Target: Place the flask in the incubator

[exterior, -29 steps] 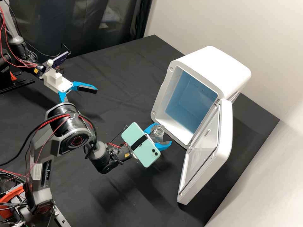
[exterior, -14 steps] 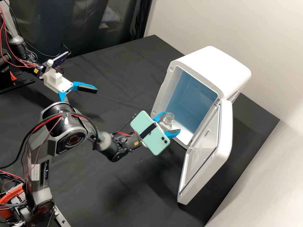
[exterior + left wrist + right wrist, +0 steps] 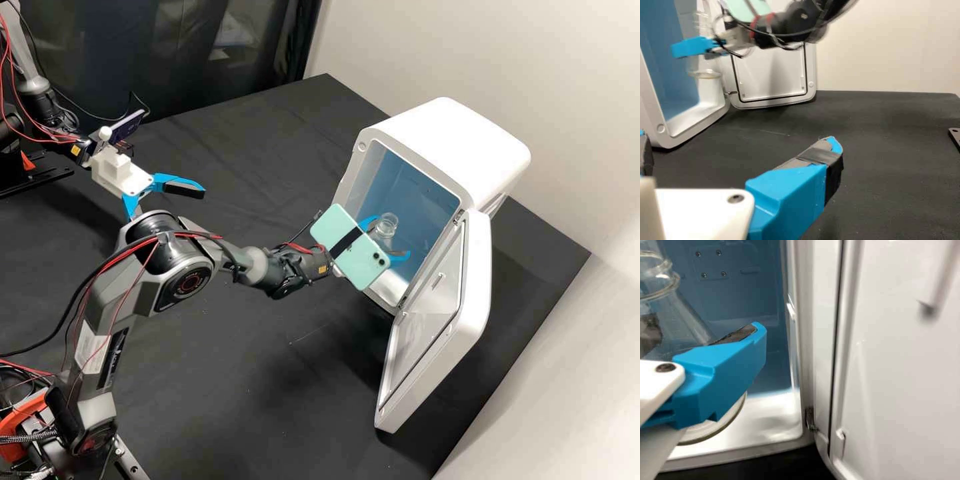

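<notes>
**Flask [image 3: 385, 225] held inside the open incubator [image 3: 467, 147]**

The right gripper [image 3: 385, 239] has its fingers [image 3: 720, 372] pinching the clear flask within the blue-lined incubator at centre right of the high view, whose door [image 3: 460, 300] hangs open. At upper left, the left gripper [image 3: 165, 197] hangs over the black surface [image 3: 267, 147], fingers spread.

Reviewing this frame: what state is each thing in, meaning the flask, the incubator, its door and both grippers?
flask: upright, clamped, inside the incubator's opening, seemingly not yet set down.
incubator: open, blue chamber exposed.
door: swung wide open.
right gripper: shut on the flask.
left gripper: open, empty, above the bench, away from the incubator.
</notes>
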Controlling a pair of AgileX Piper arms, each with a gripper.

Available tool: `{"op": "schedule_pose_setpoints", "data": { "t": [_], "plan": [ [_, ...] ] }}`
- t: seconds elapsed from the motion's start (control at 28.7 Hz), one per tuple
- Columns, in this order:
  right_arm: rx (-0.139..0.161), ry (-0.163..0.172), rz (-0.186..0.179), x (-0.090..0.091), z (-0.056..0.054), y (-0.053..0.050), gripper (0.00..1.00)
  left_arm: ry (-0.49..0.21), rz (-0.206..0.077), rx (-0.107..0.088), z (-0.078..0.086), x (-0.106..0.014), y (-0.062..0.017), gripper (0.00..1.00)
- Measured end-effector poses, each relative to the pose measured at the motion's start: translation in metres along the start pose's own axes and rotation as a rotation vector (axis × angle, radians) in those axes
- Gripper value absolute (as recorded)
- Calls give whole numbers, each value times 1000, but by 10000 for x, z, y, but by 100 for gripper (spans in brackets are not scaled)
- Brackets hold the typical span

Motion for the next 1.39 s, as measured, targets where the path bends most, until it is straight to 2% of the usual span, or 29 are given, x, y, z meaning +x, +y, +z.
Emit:
{"op": "schedule_pose_setpoints", "data": {
  "t": [0.03, 0.21, 0.35, 0.63, 0.77, 0.94, 1.01, 1.15, 1.19, 1.29, 1.39],
  "plan": [
    [-9, -4, 3, 72, -55, -9, 0, -2, -2, 0, 4, 2, -4, 100],
    [-33, -30, 2, 297, -192, -58, 0, -4, 1, 0, 9, 2, -2, 100],
    [-69, -48, -8, 485, -287, -101, 0, -4, -17, -4, 4, 16, -42, 100],
    [-68, -104, -17, 790, -375, -130, 0, -21, -36, -3, 40, 32, -82, 100],
    [-75, -126, -23, 906, -391, -157, 0, -21, -36, -3, 40, 32, -82, 100],
    [-94, -150, -34, 1004, -400, -255, 0, -21, -36, -3, 40, 32, -82, 100],
    [-130, -150, -47, 1034, -411, -333, 0, -21, -36, -3, 40, 32, -82, 100],
    [-168, -164, -75, 1070, -380, -488, 0, -21, -36, -3, 40, 32, -82, 100],
    [-178, -168, -88, 1075, -372, -554, 0, -21, -36, -3, 40, 32, -82, 100],
    [-171, -183, -105, 1082, -334, -645, 0, -21, -36, -3, 40, 32, -82, 100],
    [-183, -186, -109, 1093, -311, -664, 0, -21, -36, -3, 40, 32, -82, 100]
  ]
}}
